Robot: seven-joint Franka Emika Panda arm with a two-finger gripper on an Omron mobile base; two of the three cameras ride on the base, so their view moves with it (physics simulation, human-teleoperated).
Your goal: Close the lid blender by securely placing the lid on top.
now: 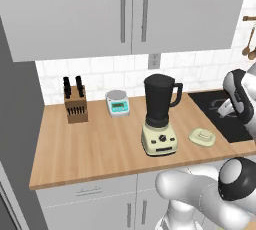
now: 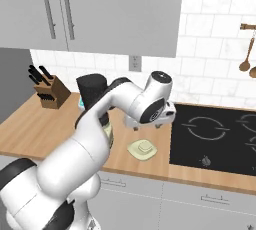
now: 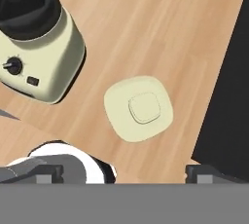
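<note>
While gripper [image 3: 118, 173] hangs above counter [image 1: 100, 149] w/ jaws spread wide, nothing held | lid [image 3: 138, 108] lies flat on wood below it, apart from fingertips [image 3: 204, 173] | blender [image 1: 160, 119] just left of lid, jar top uncovered | black cooktop [image 2: 215, 134] on lid's other side

base views: behind, flanking, share counter [image 1: 90, 146] | hand view: close, facing down

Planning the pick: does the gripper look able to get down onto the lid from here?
Probably yes. The lid lies flat on bare counter between blender and cooktop; the gripper hangs above it, jaws open.
</note>
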